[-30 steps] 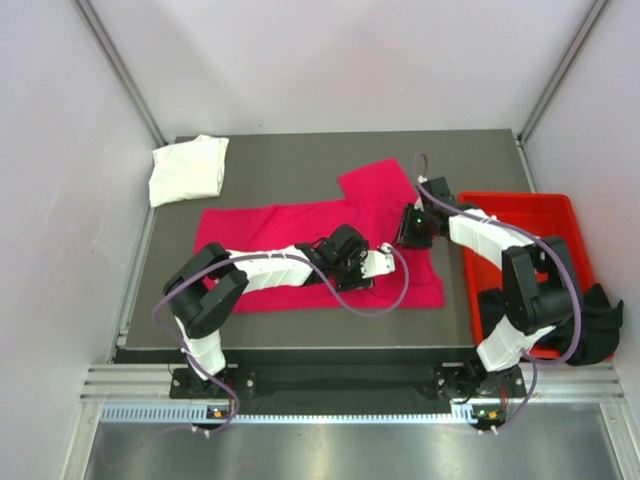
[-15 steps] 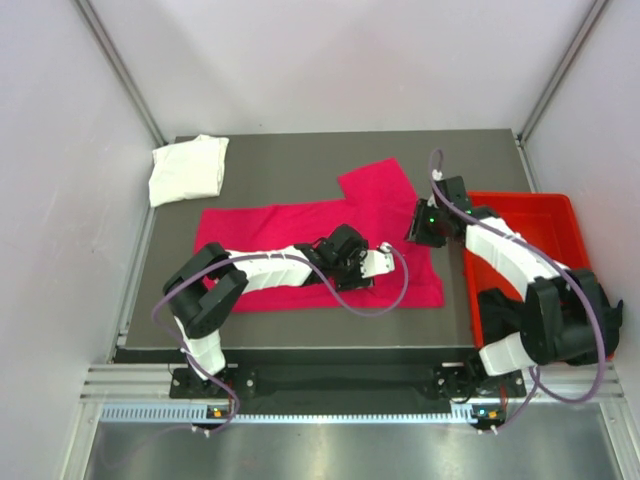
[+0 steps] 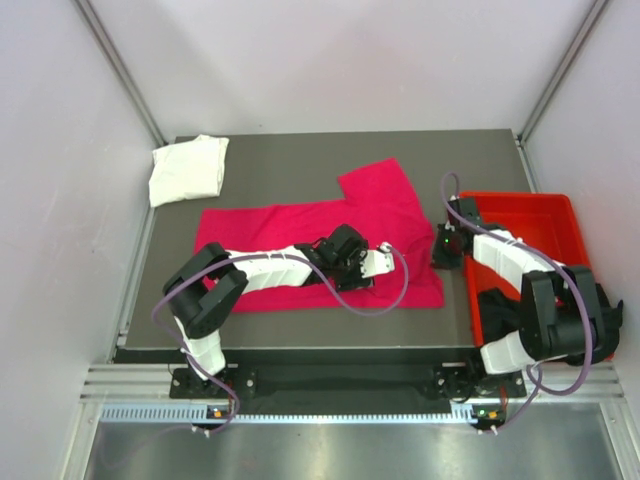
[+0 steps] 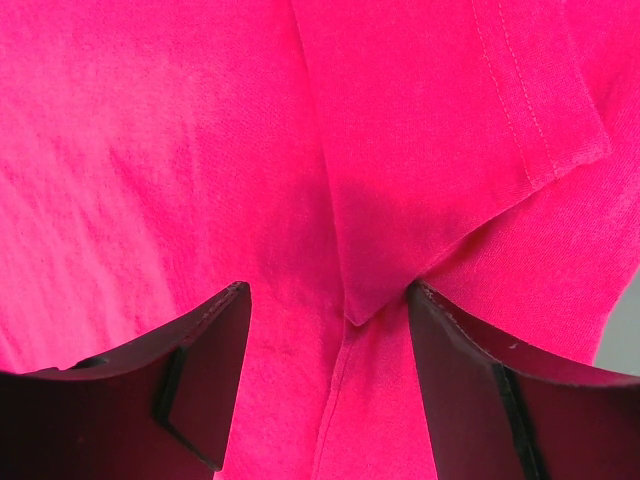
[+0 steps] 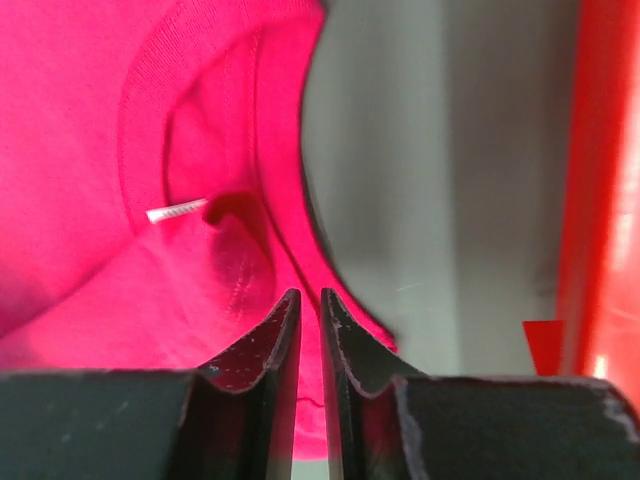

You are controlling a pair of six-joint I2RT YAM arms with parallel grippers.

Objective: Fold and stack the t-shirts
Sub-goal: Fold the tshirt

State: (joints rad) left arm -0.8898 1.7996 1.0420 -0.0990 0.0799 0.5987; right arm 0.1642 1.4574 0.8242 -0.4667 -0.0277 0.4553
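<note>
Lying flat mid-frame, pink t-shirt (image 3: 290, 225) is spread lengthwise left-right, collar rightward. Left jaws are held apart over it; right jaws nearly together at collar, beside red bin (image 3: 530, 205). White t-shirt (image 3: 187, 170) folded upper left.

Tool (image 5: 310, 300) over pink t-shirt (image 5: 90, 120) collar, perhaps a white label (image 5: 175, 212), red bin (image 5: 600, 180)

Dark grey table (image 3: 300, 150) viewed from above. Magenta t-shirt (image 3: 290, 222) is spread flat across the centre, one sleeve reaching to upper right. White t-shirt (image 3: 187, 168) is laid folded at upper left corner. Red bin (image 3: 520, 197) is set at right side
</note>
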